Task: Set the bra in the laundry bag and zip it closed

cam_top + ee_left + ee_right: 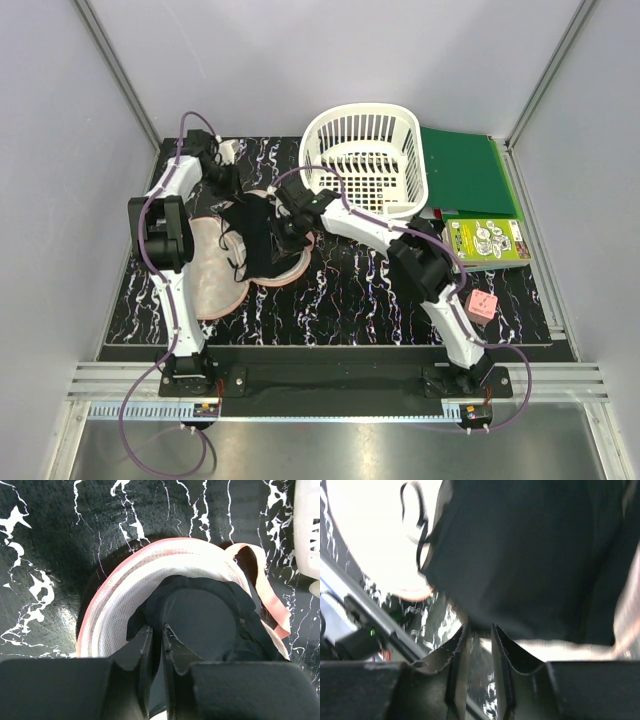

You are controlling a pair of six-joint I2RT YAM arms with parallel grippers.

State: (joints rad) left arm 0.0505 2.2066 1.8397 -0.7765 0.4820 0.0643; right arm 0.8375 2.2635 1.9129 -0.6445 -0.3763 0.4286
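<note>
The black bra [255, 240] lies bunched over the open peach-pink laundry bag [212, 275], left of the table's centre. My left gripper [237, 200] comes from the far side and my right gripper [283, 228] from the right; both meet at the bra. In the left wrist view the gripper [157, 626] is shut on a fold of the bra [205, 615], which sits inside the bag's curved mesh rim [150, 565]. In the right wrist view the gripper [479, 626] is still closing at the bra's hem [530, 555], over the bag's pale lining [365, 530].
A white slotted basket [365, 160] stands at the back, right of the grippers, and its rim shows in the left wrist view [307, 525]. A green folder [465, 170], a green-yellow box [488, 240] and a small pink item [483, 304] lie at the right.
</note>
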